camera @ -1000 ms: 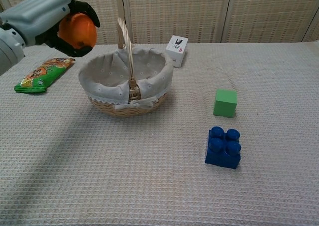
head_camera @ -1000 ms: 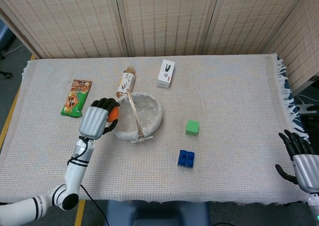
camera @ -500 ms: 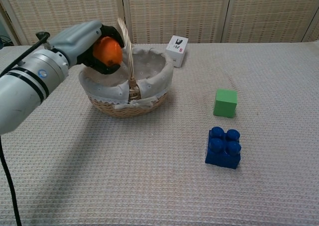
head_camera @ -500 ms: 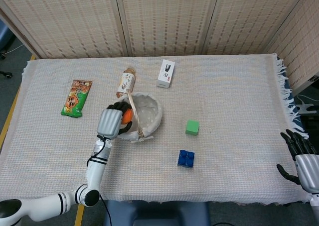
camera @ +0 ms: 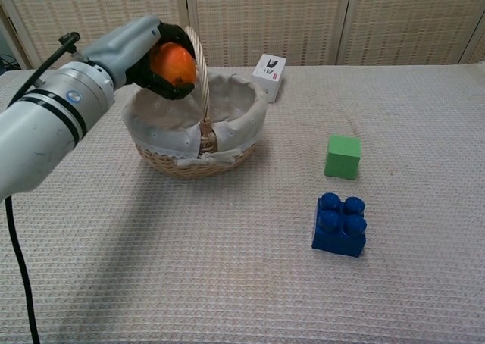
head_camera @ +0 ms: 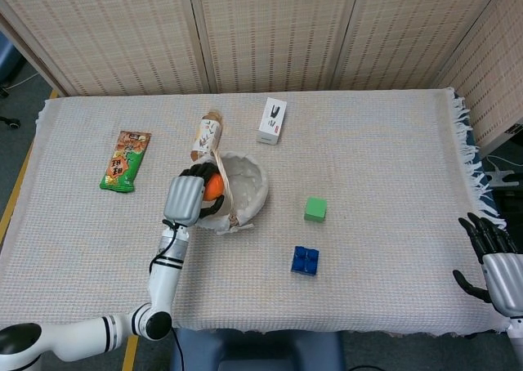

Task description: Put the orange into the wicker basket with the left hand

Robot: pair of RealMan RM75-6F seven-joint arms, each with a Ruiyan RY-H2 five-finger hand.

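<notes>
Left hand point(camera: 144, 52) grips the round orange point(camera: 173, 64) above the lined wicker basket's point(camera: 227, 143) left half, just beside its handle point(camera: 198, 71). Best lower clear of the handle, then open.

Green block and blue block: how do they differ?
The green block is a plain smooth cube; the blue block has round studs on top. Green is paler, blue dark. Green lies farther from the robot, blue nearer. Both rest apart on the cloth, right of the basket, untouched.
</notes>
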